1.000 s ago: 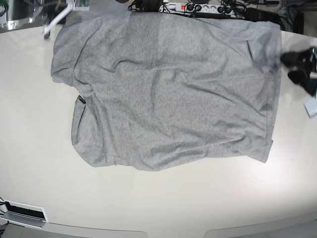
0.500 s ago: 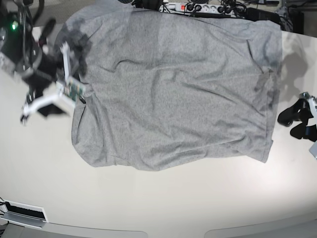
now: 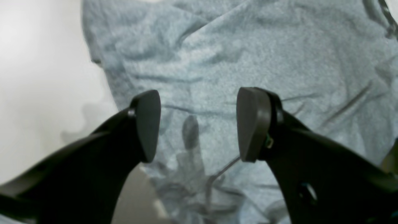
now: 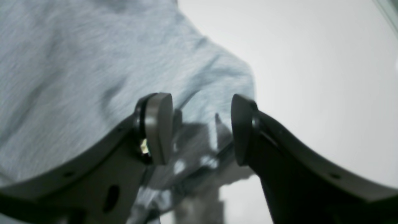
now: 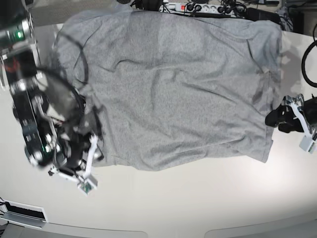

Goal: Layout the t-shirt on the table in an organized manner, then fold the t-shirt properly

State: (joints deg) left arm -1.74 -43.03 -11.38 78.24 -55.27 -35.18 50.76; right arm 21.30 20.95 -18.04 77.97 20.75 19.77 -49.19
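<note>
The grey t-shirt (image 5: 173,94) lies spread on the off-white table (image 5: 173,203), plain side up, with some creases. My right gripper (image 5: 94,144) hovers at the shirt's near-left corner. In the right wrist view it (image 4: 202,130) stands open over that corner of the t-shirt (image 4: 77,62), with bare table (image 4: 311,62) beside it. My left gripper (image 5: 276,120) is at the shirt's right edge. Its fingers (image 3: 146,124) stand wide apart above the cloth (image 3: 248,46), and nothing is between them.
A power strip with cables (image 5: 198,7) lies along the far edge behind the shirt. A white box (image 5: 25,212) sits at the near-left edge. A dark cable loop (image 5: 311,59) hangs at the right.
The right arm has swept down the left side to the shirt's near-left corner. The left gripper has moved inward to the shirt's right edge. Both stay open.
</note>
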